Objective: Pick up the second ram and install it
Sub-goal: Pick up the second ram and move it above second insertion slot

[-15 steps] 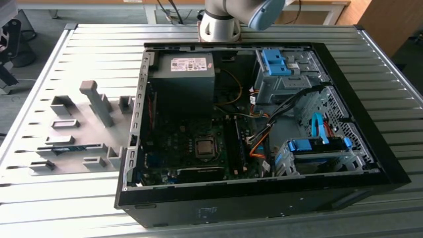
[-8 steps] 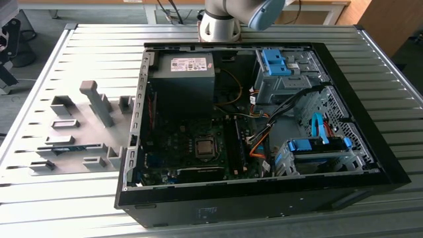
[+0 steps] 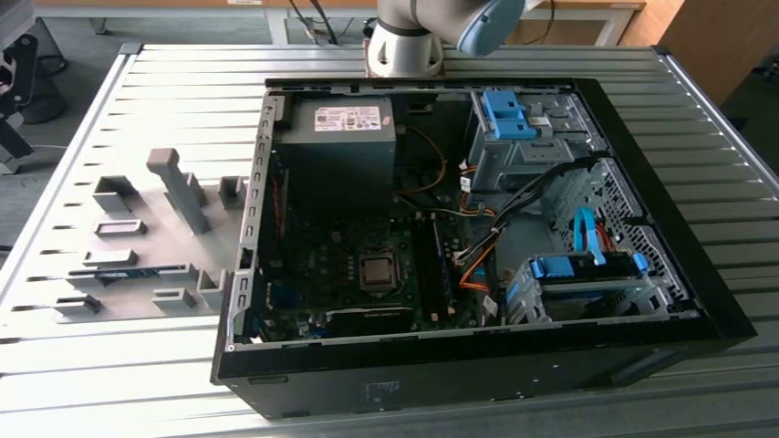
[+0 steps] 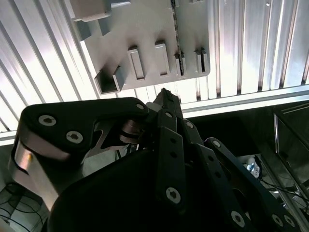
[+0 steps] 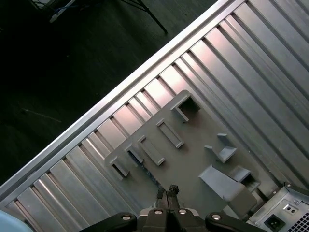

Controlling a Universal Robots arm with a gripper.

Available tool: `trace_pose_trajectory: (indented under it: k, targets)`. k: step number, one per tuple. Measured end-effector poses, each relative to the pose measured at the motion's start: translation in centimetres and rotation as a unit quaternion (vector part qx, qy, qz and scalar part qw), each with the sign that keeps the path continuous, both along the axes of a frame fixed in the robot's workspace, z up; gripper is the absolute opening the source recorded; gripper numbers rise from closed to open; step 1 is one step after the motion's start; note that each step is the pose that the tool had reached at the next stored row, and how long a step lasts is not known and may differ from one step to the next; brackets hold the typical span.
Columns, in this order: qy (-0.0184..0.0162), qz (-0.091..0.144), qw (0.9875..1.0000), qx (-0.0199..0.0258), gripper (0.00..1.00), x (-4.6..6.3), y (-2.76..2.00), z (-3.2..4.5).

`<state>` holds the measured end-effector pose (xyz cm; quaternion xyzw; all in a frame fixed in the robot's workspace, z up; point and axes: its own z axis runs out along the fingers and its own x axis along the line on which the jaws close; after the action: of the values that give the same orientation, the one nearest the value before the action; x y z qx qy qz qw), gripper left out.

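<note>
- Black gripper linkages crowd the foreground of the second wrist view. The fingertips are pressed together in both wrist views, with nothing held between them.
- Beyond the fingertips, and clear of them, lies the grey holder plate with its raised blocks, resting on the slatted aluminium table.
- In the exterior view, the holder plate sits at nine o'clock from the open computer case, just beside the case wall.
- Toward the plate's eight o'clock corner, the second ram shows as a thin blue-green strip seated among low grey blocks, untouched and well apart from the case.
- Inside the case, the motherboard lies exposed with the processor socket near its middle.
- At twelve o'clock from the board is the power supply.
- Blue drive caddies stand at about one o'clock and four o'clock within the case.
- At twelve o'clock beyond the case, the robot arm rises from the table edge.
</note>
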<state>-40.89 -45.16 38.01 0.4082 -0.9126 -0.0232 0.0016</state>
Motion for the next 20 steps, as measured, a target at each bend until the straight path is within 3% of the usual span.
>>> trace_pose_trajectory:
  k: [5, 9, 14, 20]
  targets:
    - [0.0000, 0.021, 0.9998, 0.0000, 0.10, 0.00, 0.00, 0.00]
    - [0.0000, 0.050, 0.9987, 0.0000, 0.10, 0.00, 0.00, 0.00]
    - [0.0000, 0.084, 0.9965, 0.0000, 0.10, 0.00, 0.00, 0.00]
    - [0.0000, 0.120, 0.9927, 0.0000, 0.10, 0.00, 0.00, 0.00]
